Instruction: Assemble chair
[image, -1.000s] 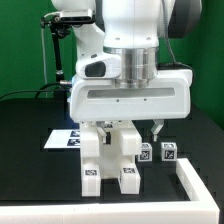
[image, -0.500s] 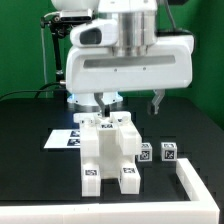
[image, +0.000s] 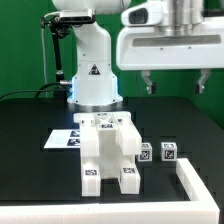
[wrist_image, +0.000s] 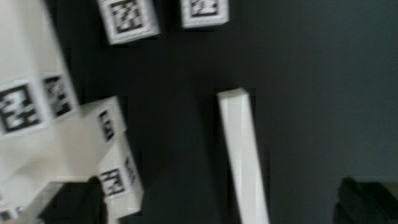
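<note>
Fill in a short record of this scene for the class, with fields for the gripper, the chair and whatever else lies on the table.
gripper: open, empty, raised high toward the exterior view's right
chair: white, tagged, standing on the black table, clear of the gripper
small tagged pieces: two, beside the chair on the exterior view's right
marker board: flat, at the chair's exterior-view left
low white wall: near corner, exterior view's right

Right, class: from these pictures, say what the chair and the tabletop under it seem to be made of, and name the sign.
The chair: probably white plastic, matte finish; chunky bars of even colour, no grain. The tabletop: black and dull, perhaps a mat or painted board; hardly any glare, so uncertain.
</note>
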